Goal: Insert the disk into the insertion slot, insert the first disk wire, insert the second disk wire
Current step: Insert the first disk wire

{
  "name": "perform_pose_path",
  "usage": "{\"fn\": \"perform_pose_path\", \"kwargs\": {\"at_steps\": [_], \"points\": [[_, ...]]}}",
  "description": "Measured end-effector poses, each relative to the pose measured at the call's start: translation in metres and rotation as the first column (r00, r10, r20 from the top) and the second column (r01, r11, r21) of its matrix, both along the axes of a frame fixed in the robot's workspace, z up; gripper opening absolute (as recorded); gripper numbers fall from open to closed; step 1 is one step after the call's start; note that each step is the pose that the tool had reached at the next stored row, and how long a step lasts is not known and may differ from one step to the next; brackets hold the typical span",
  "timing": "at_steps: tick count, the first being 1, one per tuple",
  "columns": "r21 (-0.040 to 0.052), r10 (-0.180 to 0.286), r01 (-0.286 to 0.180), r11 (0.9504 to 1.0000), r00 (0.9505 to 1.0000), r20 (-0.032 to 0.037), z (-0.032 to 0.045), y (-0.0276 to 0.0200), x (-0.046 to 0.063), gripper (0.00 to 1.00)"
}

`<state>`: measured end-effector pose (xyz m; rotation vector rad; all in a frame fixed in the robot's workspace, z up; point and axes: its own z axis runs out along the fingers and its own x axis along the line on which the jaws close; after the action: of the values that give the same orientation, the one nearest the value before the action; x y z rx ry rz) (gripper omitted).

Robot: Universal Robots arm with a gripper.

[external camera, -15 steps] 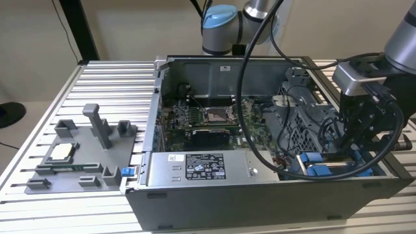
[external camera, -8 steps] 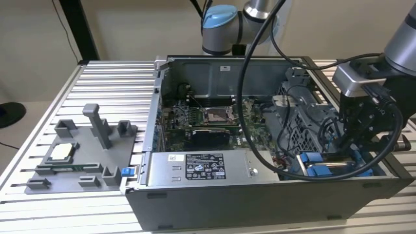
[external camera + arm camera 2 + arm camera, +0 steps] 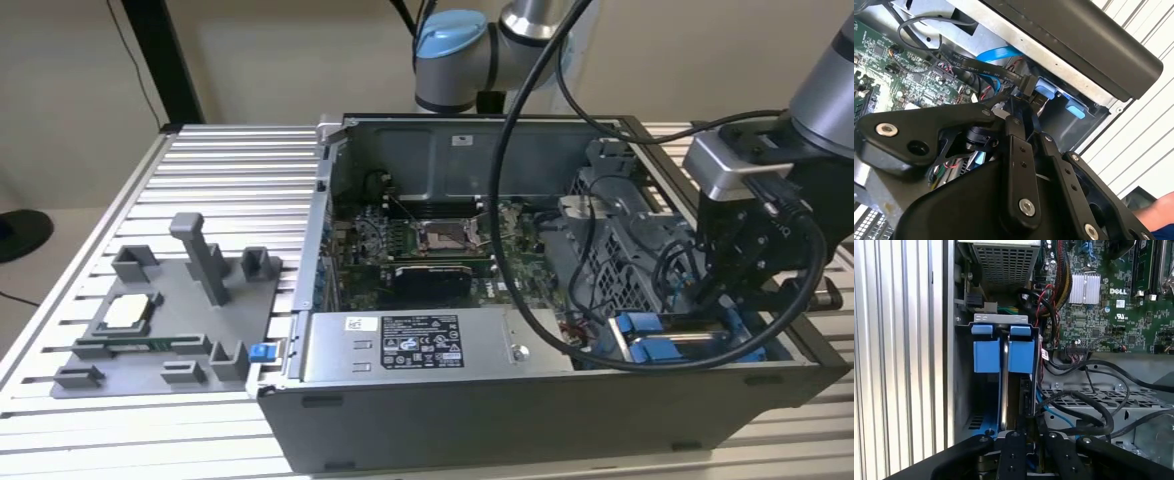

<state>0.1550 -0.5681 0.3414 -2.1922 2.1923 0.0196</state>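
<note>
The disk stands in the insertion slot at the case's front corner on the exterior view's right, with its blue frame showing. My gripper hangs over that bay. In the second wrist view the gripper is shut on the black connector of a disk wire, a flat black cable trailing back toward the motherboard. The connector is close to the blue tabs. In the first wrist view the gripper points along the bay toward the disk. I cannot tell whether the connector is seated.
The grey power-supply box fills the case's front. Black cables and a blue cable loop beside the bay, next to the motherboard. A grey fixture plate lies on the slatted table. Part of a person shows beside the case.
</note>
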Motion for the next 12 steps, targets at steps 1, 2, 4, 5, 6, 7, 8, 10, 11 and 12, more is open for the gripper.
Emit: {"fn": "perform_pose_path", "kwargs": {"at_steps": [1,2,4,5,6,7,8,10,11,12], "points": [[-0.0001,0.0,0.0,1.0,1.0,0.0,-0.0001,0.0,0.0,0.0],[0.0,0.0,0.0,1.0,1.0,0.0,-0.0003,0.0,0.0,0.0],[0.0001,-0.001,0.001,1.0,1.0,0.0,-0.001,0.0,0.0,0.0],[0.0,-0.002,0.002,1.0,1.0,0.0,-0.0011,0.0,0.0001,0.0],[-0.0002,-0.002,0.002,1.0,1.0,0.0,-0.0013,0.0,0.0001,0.0],[-0.0002,-0.003,0.003,1.0,1.0,0.0,-0.0015,0.0,0.0001,0.0],[-0.0003,-0.003,0.003,1.0,1.0,0.0,-0.0017,0.0,0.0001,0.0],[-0.0001,-0.004,0.004,1.0,1.0,0.0,-0.0024,0.0,0.0001,0.0],[-0.0001,-0.005,0.005,1.0,1.0,0.0,-0.0026,-0.0001,0.0001,0.0],[-0.0001,-0.005,0.005,1.0,1.0,0.0001,-0.0027,-0.0002,0.0001,0.0]]}}
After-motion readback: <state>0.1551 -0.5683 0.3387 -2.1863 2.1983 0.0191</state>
